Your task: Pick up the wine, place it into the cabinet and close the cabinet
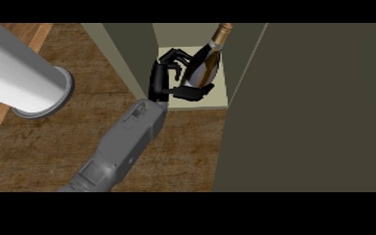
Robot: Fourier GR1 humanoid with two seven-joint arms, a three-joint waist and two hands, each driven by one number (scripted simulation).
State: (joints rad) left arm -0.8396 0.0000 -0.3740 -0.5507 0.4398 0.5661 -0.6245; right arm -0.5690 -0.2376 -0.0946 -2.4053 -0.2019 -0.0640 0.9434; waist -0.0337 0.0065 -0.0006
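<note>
The wine (206,58) is already inside the cabinet (140,55), so you are well into the task. Start at the left of the head view: a pale cylinder (33,77) with a flanged end lies over the wooden counter (81,124), well apart from the work. Move right and you see one grey forearm coming up from the lower edge to a black hand (165,77). You cannot tell from this view alone which arm it is, though it enters left of centre. Its fingers are curled round the bottle's dark body, the thumb under its lower end. The bottle leans, foil neck pointing up and to the right, over the pale shelf (198,104). Further right stands the open cabinet door (308,109), a broad olive panel. Judging from this, release and closing the door are still ahead of you. No label or writing is readable on the bottle.
</note>
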